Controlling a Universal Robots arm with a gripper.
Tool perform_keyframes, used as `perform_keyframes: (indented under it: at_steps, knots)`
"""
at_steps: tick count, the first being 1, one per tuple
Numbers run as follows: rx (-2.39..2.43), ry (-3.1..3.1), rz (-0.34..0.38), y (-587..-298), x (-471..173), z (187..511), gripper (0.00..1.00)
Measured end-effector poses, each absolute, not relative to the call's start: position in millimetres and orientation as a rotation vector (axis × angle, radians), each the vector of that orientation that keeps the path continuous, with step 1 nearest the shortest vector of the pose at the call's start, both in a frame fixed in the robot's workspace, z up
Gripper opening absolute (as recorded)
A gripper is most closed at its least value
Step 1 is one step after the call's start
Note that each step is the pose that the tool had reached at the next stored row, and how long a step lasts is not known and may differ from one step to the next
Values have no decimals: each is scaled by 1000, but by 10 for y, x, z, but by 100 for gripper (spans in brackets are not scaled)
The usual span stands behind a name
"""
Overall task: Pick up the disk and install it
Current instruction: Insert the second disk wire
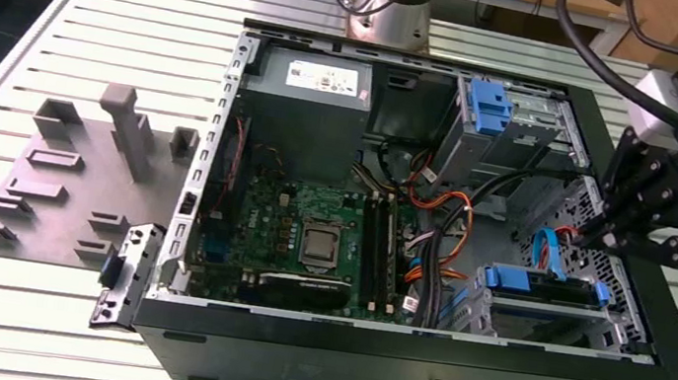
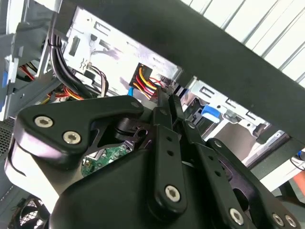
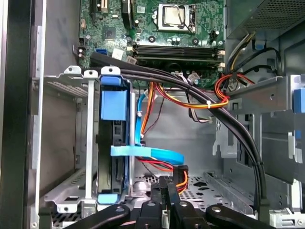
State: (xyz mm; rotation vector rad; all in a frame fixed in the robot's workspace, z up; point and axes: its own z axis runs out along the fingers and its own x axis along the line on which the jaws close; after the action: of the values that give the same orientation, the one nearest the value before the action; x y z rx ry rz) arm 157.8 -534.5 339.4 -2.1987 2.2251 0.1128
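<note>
Open computer case (image 1: 421,366) lying on its side on a slatted white counter (image 1: 17,304), interior exposed. Disk (image 3: 114,143): seated edge-on in the drive cage (image 3: 71,143) at the case's front corner, blue rails and blue front tab showing; in the exterior view it (image 1: 545,286) sits low toward that view's right. Pincer (image 1: 591,238): inside the case just beside the disk bay, fingers (image 3: 164,191) drawn together with nothing visible between them, tips at the orange-and-red power connector (image 3: 182,175). Obstructions near the pincer: flat blue data cable (image 3: 152,153) looping out from the disk, thick black cable bundle (image 3: 190,88) arching across the bay, orange, red and yellow wire runs. Other contents: motherboard (image 1: 307,225) with processor seated in its socket (image 3: 176,15), grey power supply (image 1: 306,91), upper drive cage with blue latch (image 1: 490,107). Outside the case: grey fixture plate (image 1: 61,181) with upright blocks and a detached bracket (image 1: 125,270).
</note>
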Motion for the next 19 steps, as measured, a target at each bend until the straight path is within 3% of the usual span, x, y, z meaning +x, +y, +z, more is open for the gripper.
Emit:
perform_keyframes:
  at_steps: [19]
  knots:
    - [-2178,2201,66,-5583,1398,3394,16]
